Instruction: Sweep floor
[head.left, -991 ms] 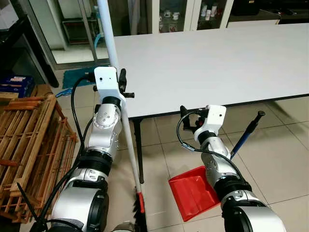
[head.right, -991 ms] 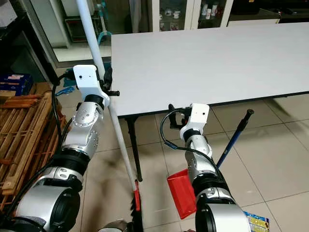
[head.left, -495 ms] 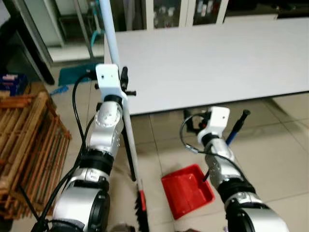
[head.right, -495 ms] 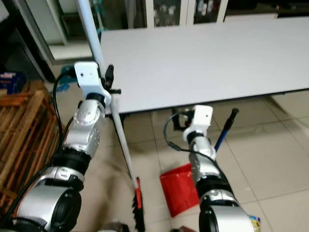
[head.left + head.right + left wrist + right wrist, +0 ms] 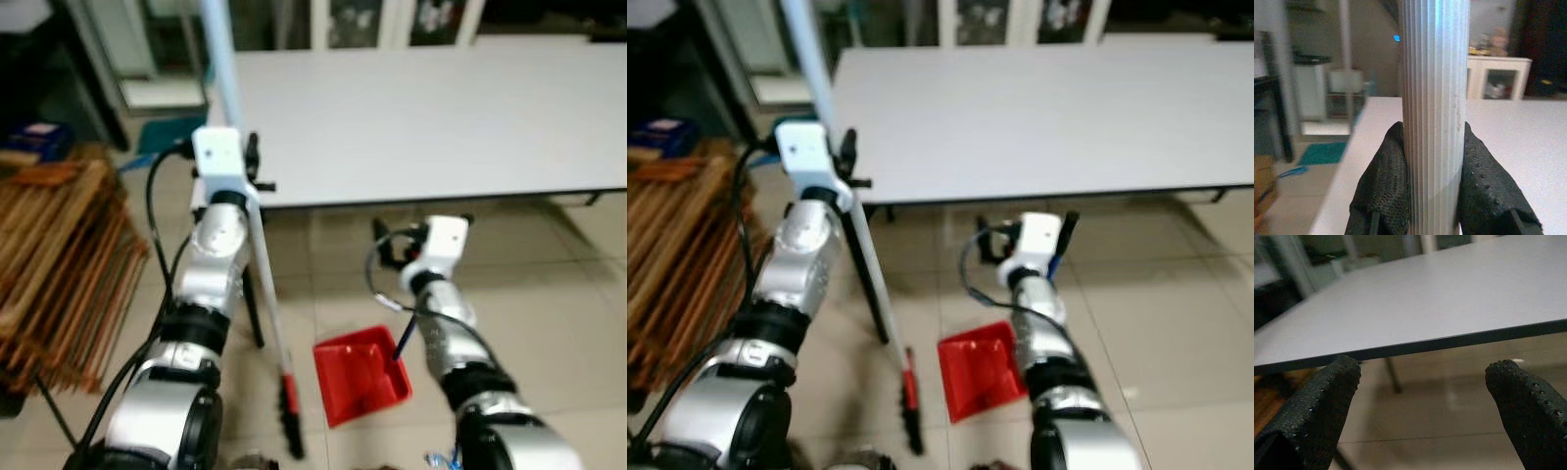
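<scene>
Two silver arms reach forward over a tiled floor (image 5: pixel 549 323). Far left stands a stack of wooden racks (image 5: pixel 49 264). Next comes the left arm, raised, its left hand (image 5: pixel 1433 186) clenched around a pale ribbed broom pole (image 5: pixel 257 284); both black fingers (image 5: pixel 1383 186) press against the pole's sides. The pole slants down from high near the bench corner to a red and black broom head (image 5: pixel 290 416) resting on the floor beside the arm. Just right of the broom head lies a red dustpan (image 5: pixel 360 374), flat on the tiles, with a dark blue handle (image 5: pixel 403 338) rising from its right edge and passing behind the right arm. The right hand (image 5: pixel 1422 396) hovers near the bench edge, above the dustpan, released and holding nothing, its two fingers spread wide apart. A wide white bench (image 5: pixel 441 117) spans the scene beyond both arms, with cabinets (image 5: pixel 392 20) behind it. Everything is slightly blurred.
</scene>
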Motion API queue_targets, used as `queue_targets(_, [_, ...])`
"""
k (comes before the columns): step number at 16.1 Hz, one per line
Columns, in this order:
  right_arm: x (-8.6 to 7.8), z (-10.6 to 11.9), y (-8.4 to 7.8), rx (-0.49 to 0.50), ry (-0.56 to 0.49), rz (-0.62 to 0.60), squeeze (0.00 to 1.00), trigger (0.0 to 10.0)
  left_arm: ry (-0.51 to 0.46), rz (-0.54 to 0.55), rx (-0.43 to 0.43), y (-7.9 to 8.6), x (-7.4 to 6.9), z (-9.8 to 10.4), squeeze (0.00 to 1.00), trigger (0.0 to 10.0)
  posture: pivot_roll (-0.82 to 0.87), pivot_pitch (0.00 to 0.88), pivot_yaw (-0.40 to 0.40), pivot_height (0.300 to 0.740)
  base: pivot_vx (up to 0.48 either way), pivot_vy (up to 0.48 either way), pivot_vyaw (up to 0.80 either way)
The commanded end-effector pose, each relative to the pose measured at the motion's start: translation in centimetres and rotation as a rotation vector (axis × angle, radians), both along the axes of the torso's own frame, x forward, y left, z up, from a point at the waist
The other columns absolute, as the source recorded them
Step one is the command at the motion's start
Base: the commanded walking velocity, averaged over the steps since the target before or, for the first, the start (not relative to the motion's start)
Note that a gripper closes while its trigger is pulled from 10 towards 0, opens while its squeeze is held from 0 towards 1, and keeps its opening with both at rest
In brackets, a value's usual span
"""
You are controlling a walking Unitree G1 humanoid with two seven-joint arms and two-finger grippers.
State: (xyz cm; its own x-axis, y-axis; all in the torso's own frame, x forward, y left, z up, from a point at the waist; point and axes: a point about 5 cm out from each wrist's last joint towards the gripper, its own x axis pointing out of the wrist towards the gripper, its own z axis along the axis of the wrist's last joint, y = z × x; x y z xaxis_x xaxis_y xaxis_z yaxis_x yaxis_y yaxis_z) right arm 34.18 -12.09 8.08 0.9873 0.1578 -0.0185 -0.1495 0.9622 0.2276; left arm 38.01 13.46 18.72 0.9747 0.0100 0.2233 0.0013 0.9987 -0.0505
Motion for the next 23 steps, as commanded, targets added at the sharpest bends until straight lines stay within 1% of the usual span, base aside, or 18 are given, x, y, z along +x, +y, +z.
queue_targets(1, [0.1,0.3,-0.2,-0.002,-0.008,0.013,0.00,10.0,-0.036,0.002,0.006,0.0,0.1,1.0,0.00,10.0,-0.04,0.027,0.035,0.740,0.000,0.000,0.00])
queue_targets(8, [-0.1,0.2,0.3,0.008,-0.006,0.055,0.00,10.0,-0.033,0.015,0.005,0.5,0.0,0.8,0.00,10.0,-0.04,0.017,0.035,0.740,0.000,0.000,0.00])
queue_targets(13, [-0.2,0.1,0.6,-0.012,-0.011,0.089,0.00,10.0,-0.026,0.015,0.002,0.3,-0.1,0.6,0.00,10.0,-0.05,0.003,0.035,0.740,0.000,0.000,0.00])
queue_targets(15, [-0.2,0.1,0.8,-0.029,-0.007,0.100,0.00,10.0,-0.021,0.016,0.003,0.2,-0.2,0.4,0.00,10.0,-0.05,0.000,0.036,0.740,0.000,0.000,0.80])
queue_targets(20, [-0.4,0.0,1.0,-0.021,-0.011,0.121,0.00,10.0,-0.017,0.017,-0.002,0.0,-0.2,0.3,0.00,10.0,-0.05,0.000,0.034,0.740,0.000,0.000,0.80])
queue_targets(21, [-0.4,0.1,1.1,-0.015,-0.014,0.124,0.00,10.0,-0.017,0.016,-0.001,0.0,-0.2,0.3,0.00,10.0,-0.05,0.000,0.033,0.740,0.000,0.000,0.59])
queue_targets(23, [-0.3,0.1,1.1,0.000,-0.009,0.123,0.00,10.0,-0.018,0.017,-0.001,0.0,-0.2,0.3,0.00,10.0,-0.05,0.000,0.032,0.740,0.000,0.000,0.00])
